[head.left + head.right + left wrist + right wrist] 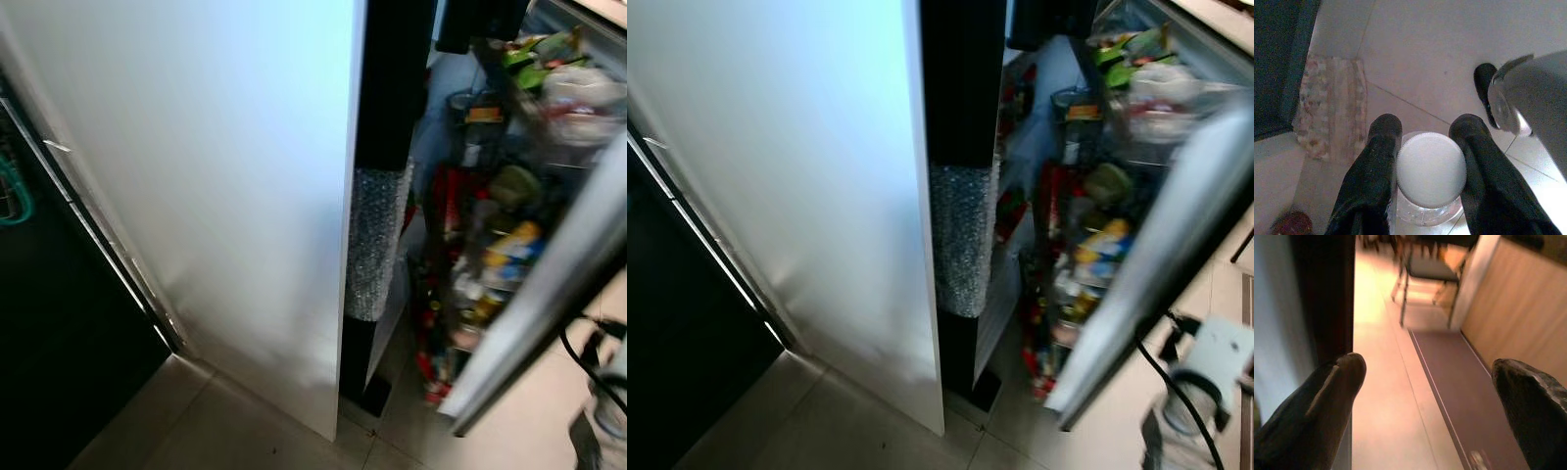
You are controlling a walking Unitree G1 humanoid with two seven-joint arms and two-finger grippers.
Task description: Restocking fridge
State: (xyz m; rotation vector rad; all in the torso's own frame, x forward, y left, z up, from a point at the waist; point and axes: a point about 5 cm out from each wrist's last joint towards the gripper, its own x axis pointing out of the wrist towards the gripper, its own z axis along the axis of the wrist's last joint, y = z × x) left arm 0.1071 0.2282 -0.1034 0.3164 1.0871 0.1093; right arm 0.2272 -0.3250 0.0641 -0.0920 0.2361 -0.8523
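The left gripper (1425,147) clasps a white-capped clear bottle (1431,170), held nearly still well above the floor; the right gripper (1430,382) is spread, free.

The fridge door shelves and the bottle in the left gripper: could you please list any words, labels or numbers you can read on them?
None can be read.
Packages on the open fridge door shelves: labels are colour smears, too blurred.
Bottle, held in the left gripper: its white cap is plain, with no text.
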